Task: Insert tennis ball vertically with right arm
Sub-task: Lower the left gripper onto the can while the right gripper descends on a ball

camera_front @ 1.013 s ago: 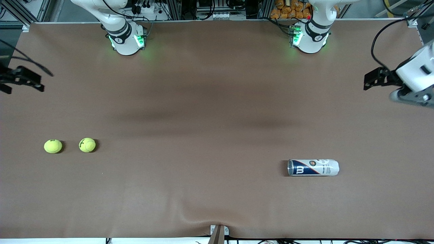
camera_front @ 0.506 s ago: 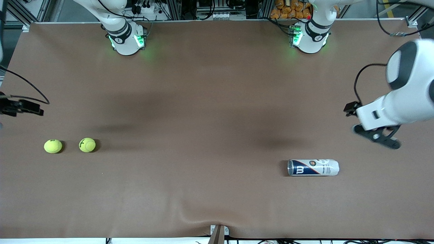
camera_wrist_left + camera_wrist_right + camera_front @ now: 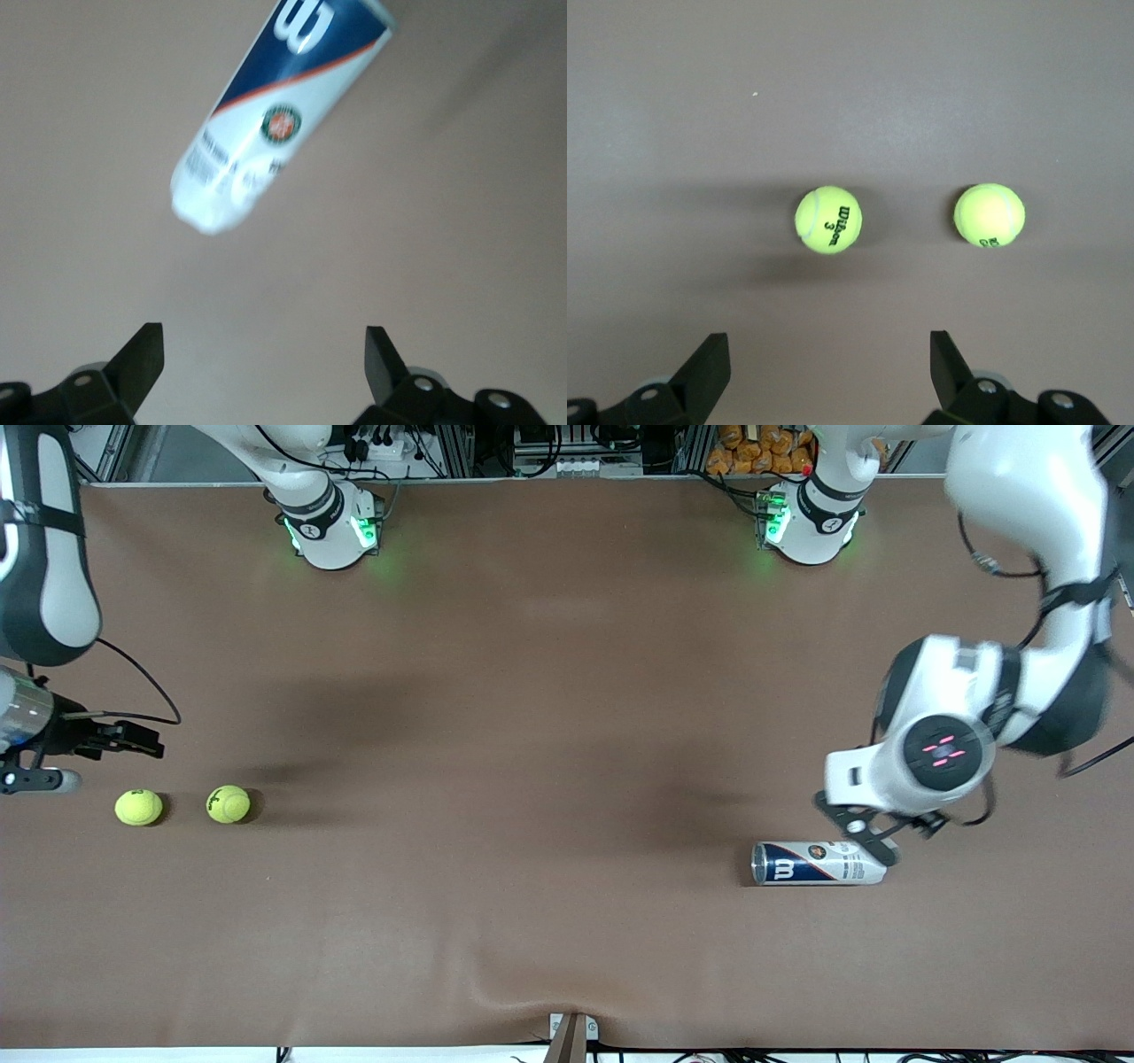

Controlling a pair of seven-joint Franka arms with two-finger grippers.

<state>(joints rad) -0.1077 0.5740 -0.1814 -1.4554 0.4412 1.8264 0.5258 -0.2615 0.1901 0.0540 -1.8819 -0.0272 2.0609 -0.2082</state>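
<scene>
Two yellow tennis balls [image 3: 138, 807] [image 3: 229, 803] lie side by side on the brown table [image 3: 532, 691] toward the right arm's end. In the right wrist view they show as one ball printed "Wilson 3" [image 3: 828, 220] and a second ball [image 3: 990, 215]. My right gripper [image 3: 830, 354] hangs open and empty over the table beside them, at the view's edge [image 3: 31, 779]. The white and blue ball can [image 3: 819, 863] lies on its side toward the left arm's end. My left gripper [image 3: 864, 837] is open and empty still well above the table, short of the can.
Both arm bases [image 3: 332, 527] [image 3: 806, 522] stand along the table's back edge. A small clamp [image 3: 571, 1032] sits at the table's edge nearest the front camera.
Both arms have swung in over the table. The left gripper has come down toward the can. The right gripper has moved toward the balls. Balls and can have not moved.
</scene>
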